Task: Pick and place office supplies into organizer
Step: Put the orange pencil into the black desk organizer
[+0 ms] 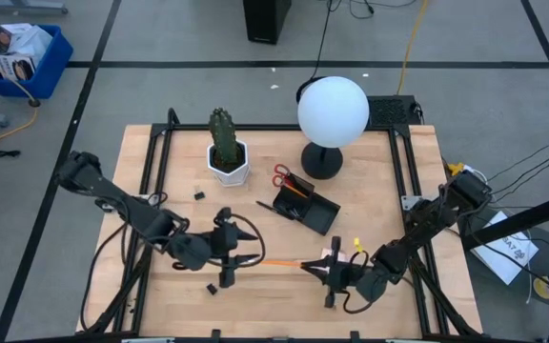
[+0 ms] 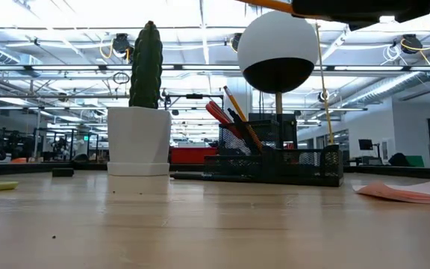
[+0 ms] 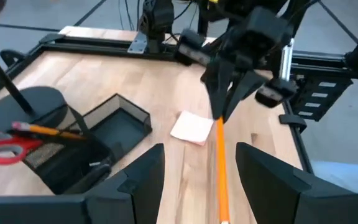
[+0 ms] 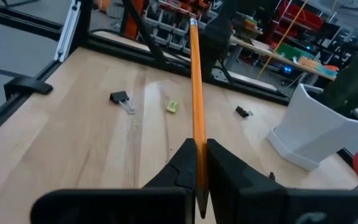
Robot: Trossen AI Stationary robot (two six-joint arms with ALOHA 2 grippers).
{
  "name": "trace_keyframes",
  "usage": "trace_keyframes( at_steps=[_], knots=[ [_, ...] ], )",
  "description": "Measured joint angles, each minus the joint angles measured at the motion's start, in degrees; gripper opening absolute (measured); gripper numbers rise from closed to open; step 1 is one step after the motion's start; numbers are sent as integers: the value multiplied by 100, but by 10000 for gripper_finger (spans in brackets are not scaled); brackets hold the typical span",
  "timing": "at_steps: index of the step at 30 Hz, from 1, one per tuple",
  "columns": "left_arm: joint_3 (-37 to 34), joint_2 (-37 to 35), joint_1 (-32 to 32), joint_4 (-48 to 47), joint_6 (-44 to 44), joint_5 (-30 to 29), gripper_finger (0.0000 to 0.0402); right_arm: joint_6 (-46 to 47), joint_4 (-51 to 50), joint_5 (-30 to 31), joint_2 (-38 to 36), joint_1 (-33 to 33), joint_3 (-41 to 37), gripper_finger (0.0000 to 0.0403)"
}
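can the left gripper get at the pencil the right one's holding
Probably yes. The left gripper is open, and the pencil runs between its fingers with nothing in between; the right gripper pinches only the far end.

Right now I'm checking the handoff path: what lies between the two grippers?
High view: only the orange pencil, clamped by the right gripper, pointing toward the open left gripper; otherwise bare wood.

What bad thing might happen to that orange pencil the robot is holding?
The right gripper pinches the orange pencil only at one end, so the long free end might swing or slip out. That end points between the open fingers of the left gripper, so the two arms might bump. The organizer already holds scissors, so dropping it in might snag.
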Motion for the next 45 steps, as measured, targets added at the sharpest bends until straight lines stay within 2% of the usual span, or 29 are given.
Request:
trace_keyframes(
  at_steps=[10,22,34,37,45],
  knots=[
    [-508,0,-106,49,-580,90,204,-168,130,12,-1,-1,4,10],
    [-517,0,-379,256,-844,92,204,-608,561,13,-1,-11,9,10],
    [-517,0,-382,362,-881,122,203,-1205,1173,12,-1,-16,9,10],
    [-517,0,-382,445,-839,114,189,-1215,1183,-5,-1,-50,9,10],
    [-517,0,-382,1044,-627,251,123,-1223,1205,-9,-1,-55,11,10]
  ],
)
